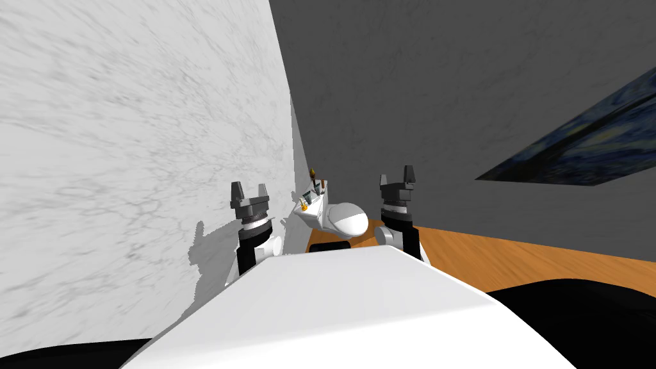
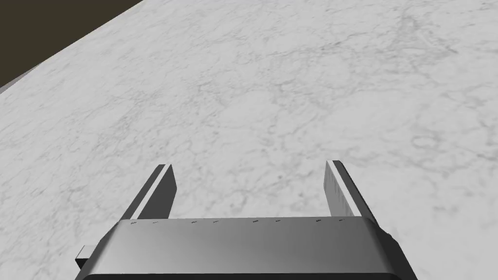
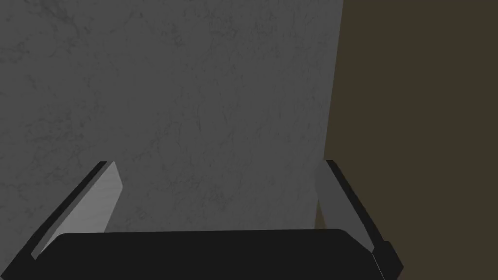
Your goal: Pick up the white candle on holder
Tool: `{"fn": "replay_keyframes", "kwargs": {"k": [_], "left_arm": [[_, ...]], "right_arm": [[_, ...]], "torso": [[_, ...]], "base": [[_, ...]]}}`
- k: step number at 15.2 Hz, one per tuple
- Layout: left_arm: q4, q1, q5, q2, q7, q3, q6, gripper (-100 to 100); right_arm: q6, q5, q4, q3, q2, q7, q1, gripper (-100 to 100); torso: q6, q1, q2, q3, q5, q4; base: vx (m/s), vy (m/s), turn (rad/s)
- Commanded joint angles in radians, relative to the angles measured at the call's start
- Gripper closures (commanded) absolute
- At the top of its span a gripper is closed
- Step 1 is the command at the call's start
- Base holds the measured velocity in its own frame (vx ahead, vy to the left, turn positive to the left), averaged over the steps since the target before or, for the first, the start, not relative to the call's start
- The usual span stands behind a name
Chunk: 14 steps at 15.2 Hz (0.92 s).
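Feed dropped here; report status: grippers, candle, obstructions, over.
Left gripper, right gripper open, empty. Likely candle tiny ahead, untouched. White rounded fixture beside it.

Left gripper (image 1: 248,190) and right gripper (image 1: 396,176): each has a dark grey box body carrying two thin blade fingers (image 2: 340,189), light grey on the inner faces and dark on the outer. A pale ribbed collar (image 1: 256,223) joins each body to a black forearm segment (image 1: 251,256), followed by white casing (image 1: 385,234). On the left body, a row of small marks (image 2: 233,221) lines the finger-side edge, and a small grey tab (image 2: 83,253) projects at 8 o'clock.
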Motion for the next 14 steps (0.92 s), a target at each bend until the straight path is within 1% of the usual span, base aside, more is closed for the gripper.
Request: {"fn": "replay_keyframes", "kwargs": {"k": [1,5,9,10,12,13,14], "left_arm": [[0.015,-0.001,-0.009,0.033,-0.003,0.0,-0.001,-100],[0.067,-0.007,-0.041,0.099,-0.014,0.002,-0.006,-100],[0.149,-0.016,-0.091,0.161,-0.031,0.004,-0.014,-100],[0.149,-0.016,-0.091,0.161,-0.031,0.004,-0.014,-100],[0.196,-0.022,-0.122,0.19,-0.042,0.005,-0.019,-100],[0.199,-0.022,-0.122,0.19,-0.042,0.005,-0.019,-100],[0.225,-0.025,-0.138,0.204,-0.047,0.006,-0.022,-100]], "right_arm": [[0.0,0.0,0.0,0.0,0.0,0.0,0.0,0],[0.0,0.0,0.0,0.0,0.0,0.0,0.0,0],[0.0,0.0,0.0,0.0,0.0,0.0,0.0,0],[0.0,0.0,0.0,0.0,0.0,0.0,0.0,0],[0.0,0.0,0.0,0.0,0.0,0.0,0.0,0],[0.0,0.0,0.0,0.0,0.0,0.0,0.0,0],[0.0,0.0,0.0,0.0,0.0,0.0,0.0,0]], "torso": [[0.0,0.0,0.0,0.0,0.0,0.0],[0.0,0.0,0.002,0.001,0.0,0.0],[0.0,-0.001,0.003,0.002,0.0,0.001],[0.0,-0.001,0.003,0.002,0.0,0.001],[0.0,-0.001,0.003,0.002,0.0,0.001],[0.0,0.0,0.003,0.001,0.0,0.001],[0.0,0.0,0.002,0.001,0.0,0.001]], "base": [[-0.007,-0.003,-0.002],[-0.026,-0.008,-0.004],[-0.043,-0.015,-0.01],[-0.036,-0.016,-0.007],[-0.032,-0.011,-0.01],[-0.031,-0.01,-0.012],[-0.031,-0.011,-0.012]]}}
